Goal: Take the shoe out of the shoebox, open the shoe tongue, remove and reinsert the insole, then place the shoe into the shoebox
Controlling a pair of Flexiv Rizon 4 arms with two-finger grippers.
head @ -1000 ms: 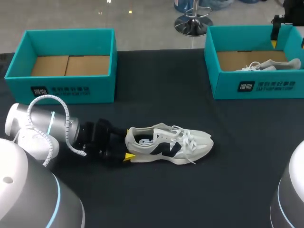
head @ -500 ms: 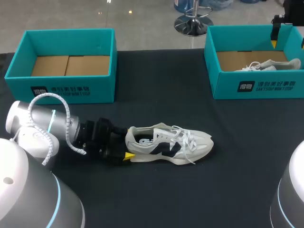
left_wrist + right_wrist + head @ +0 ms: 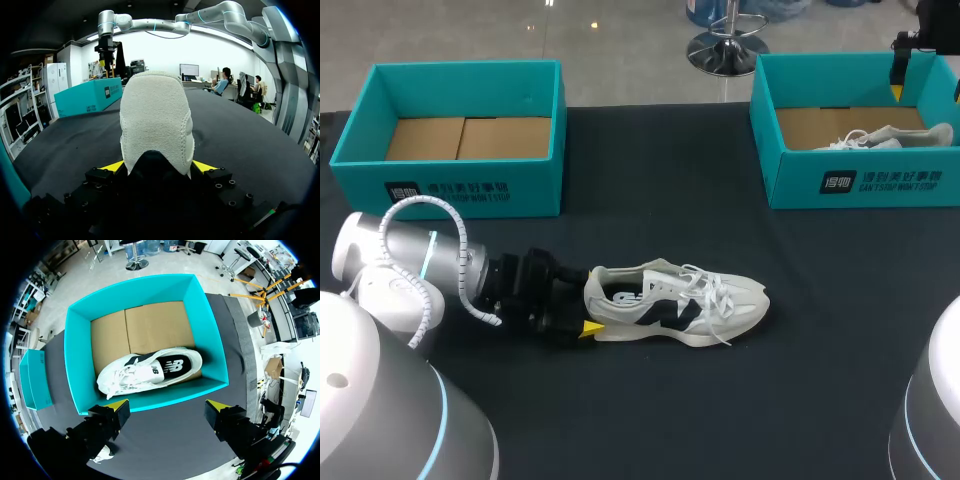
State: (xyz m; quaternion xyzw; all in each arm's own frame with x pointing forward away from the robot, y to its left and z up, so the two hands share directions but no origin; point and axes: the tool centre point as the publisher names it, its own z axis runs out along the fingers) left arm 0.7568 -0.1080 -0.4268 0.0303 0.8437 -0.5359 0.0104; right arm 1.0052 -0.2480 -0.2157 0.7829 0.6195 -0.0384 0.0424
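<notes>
Head view: a white-and-black mesh sneaker [image 3: 675,305] lies on the dark desk [image 3: 650,400], its heel at the left end effector [image 3: 588,312]. Left wrist view: the yellow tips pinch that heel. Right wrist view: the right end effector [image 3: 167,412] hangs spread above a teal shoebox [image 3: 150,290] holding another white sneaker [image 3: 150,371].

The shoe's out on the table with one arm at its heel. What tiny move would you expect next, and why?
Probably the right gripper lowers, still open, into the right box toward the sneaker there. The left gripper clamps the heel, steadying the shoe, and the tongue looks laced down. The right one hangs open over the right box, above the other sneaker.
</notes>
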